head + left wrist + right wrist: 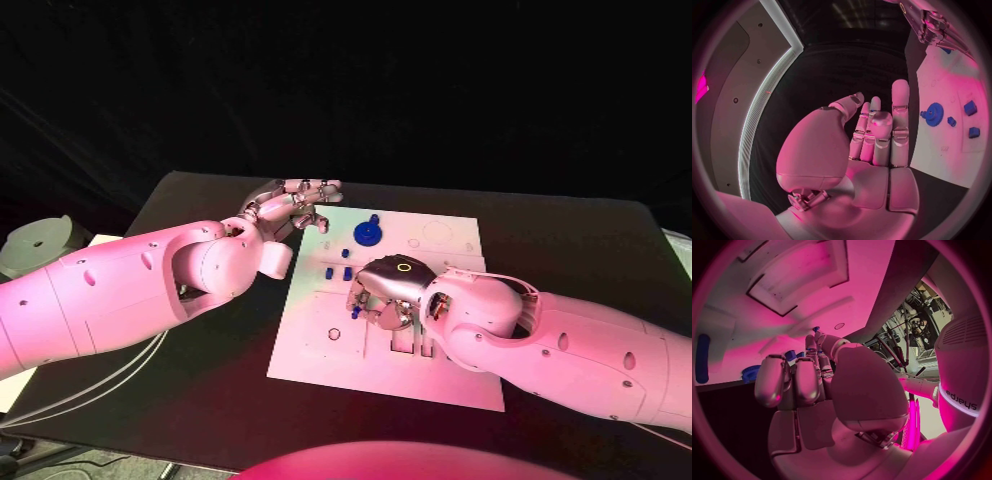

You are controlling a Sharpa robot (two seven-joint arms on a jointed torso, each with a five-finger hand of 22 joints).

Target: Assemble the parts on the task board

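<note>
my left hand [296, 203] hovers off the white rectangular task board [433, 370], fingers apart, holding nothing. my right hand [387, 290] sits over the board's middle; it most likely grips a small blue part. a round blue toothed gear [369, 234] lies nearby.

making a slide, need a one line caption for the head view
Right hand works over the middle of the white task board while the left hand hovers, holding nothing, near a blue gear.

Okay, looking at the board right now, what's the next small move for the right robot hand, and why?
Probably open the right robot hand to let go of the small blue part over the task board. It hovers over the board's middle with fingers curled near small blue parts, while the left robot hand waits open off the far-left edge beside the blue gear. The right hand most likely already holds a small blue part.
</note>
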